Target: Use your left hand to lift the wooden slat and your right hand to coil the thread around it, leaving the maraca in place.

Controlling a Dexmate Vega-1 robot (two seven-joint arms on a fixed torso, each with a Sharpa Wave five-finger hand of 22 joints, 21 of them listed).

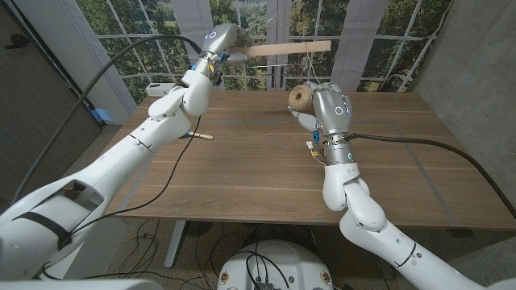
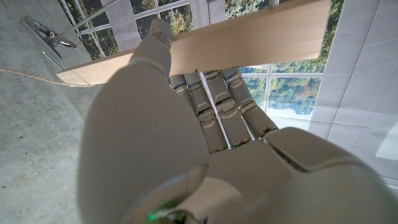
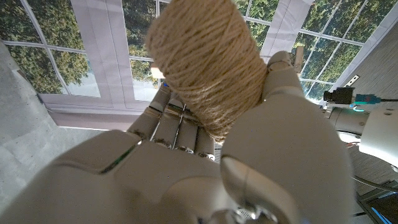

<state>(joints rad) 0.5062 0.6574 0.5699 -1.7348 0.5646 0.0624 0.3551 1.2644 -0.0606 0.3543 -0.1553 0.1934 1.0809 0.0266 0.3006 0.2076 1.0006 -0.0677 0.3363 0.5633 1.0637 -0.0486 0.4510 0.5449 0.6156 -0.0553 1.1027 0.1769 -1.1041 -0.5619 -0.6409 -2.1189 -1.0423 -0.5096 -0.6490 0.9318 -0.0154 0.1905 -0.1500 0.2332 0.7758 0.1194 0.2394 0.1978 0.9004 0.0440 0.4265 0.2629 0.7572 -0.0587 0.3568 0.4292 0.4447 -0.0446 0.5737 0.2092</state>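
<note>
Risk first: thread (image 1: 313,61) runs thin and slack-looking from the spool (image 1: 301,98) up toward the wooden slat (image 1: 286,51), so if we swing the spool too wide or too fast it could snag on our right hand's fingers (image 3: 177,127), or slide off the slat's free end w/o wrapping. Slat is held near one end only; long free end could tip or twist in the grip once thread tension pulls on it. We judge that the main hazard. Also poss.: loose thread trailing on the tabletop (image 1: 242,177) could drag the small wooden-handled item (image 1: 199,135) lying near our left forearm. Prob. the maraca, but too small to be sure.

Left hand (image 1: 222,39): fingers closed round the slat, thumb on one face and fingers on the other per left wrist view; slat held well above the tabletop, roughly level.

Right hand (image 1: 322,109): curled round the spool, thumb pressing its side, spool raised off the tabletop, below and near the slat's free end.
</note>
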